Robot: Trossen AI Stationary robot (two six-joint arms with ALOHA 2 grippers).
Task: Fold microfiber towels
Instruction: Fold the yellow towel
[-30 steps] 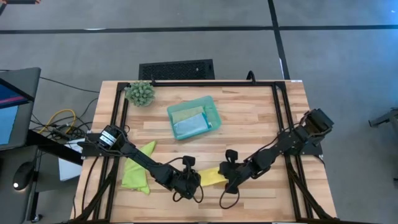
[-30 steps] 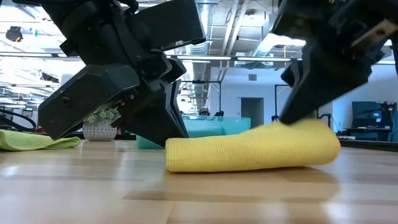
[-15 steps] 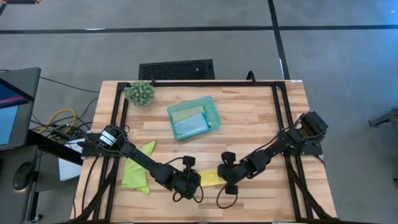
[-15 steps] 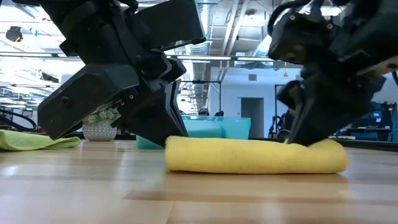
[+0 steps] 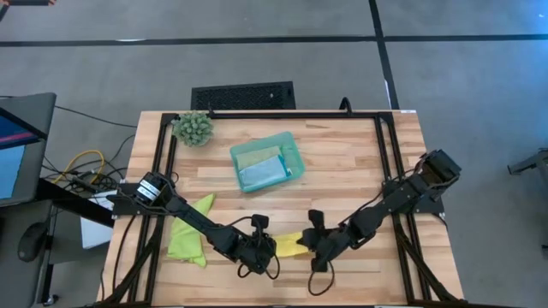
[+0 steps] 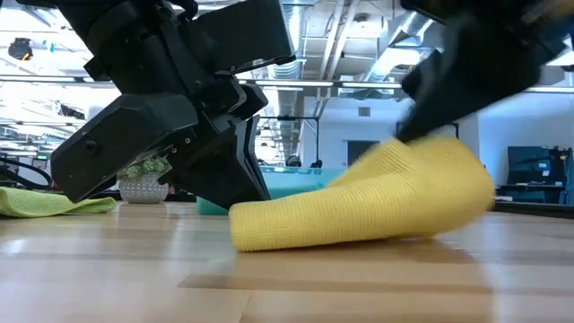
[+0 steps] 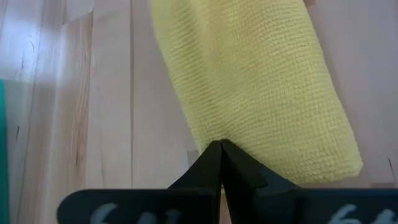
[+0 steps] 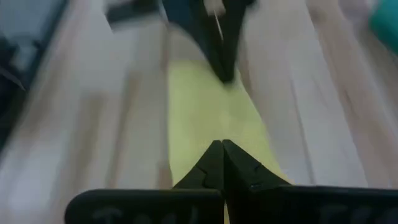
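A folded yellow towel (image 5: 291,244) lies near the table's front edge between my two grippers. My left gripper (image 5: 264,249) is shut at the towel's left end. My right gripper (image 5: 315,248) is shut on its right end, which is raised in the low view (image 6: 430,179). A lime green towel (image 5: 190,227) lies crumpled on the table at the left. A pale sage green towel (image 5: 255,155) and a light blue towel (image 5: 261,174) lie folded in the teal tray (image 5: 293,151). My left gripper has its shut fingertips on the towel's left end (image 7: 214,134), coming slanting down from the table's left. That end (image 6: 247,231) stays on the table. One layer or several, I cannot tell. My right gripper pinches the towel's right end (image 8: 205,134) between its shut fingers, slanting down from the table's right. That end (image 6: 448,166) is lifted off the wood and the fold slopes down to the left end. The gripper hides the place of contact in the low view.
The teal tray stands at the table's middle back. A spiky green plant ball (image 5: 193,127) sits at the far left corner. Black rails (image 5: 163,171) run along the left, right and far sides. Bare wood (image 5: 342,162) lies right of the tray.
My right gripper first went down, laying the yellow towel's right end flat, then rose again with it. The right end now stands lifted and tilted, while the left end under my left gripper has stayed on the table.
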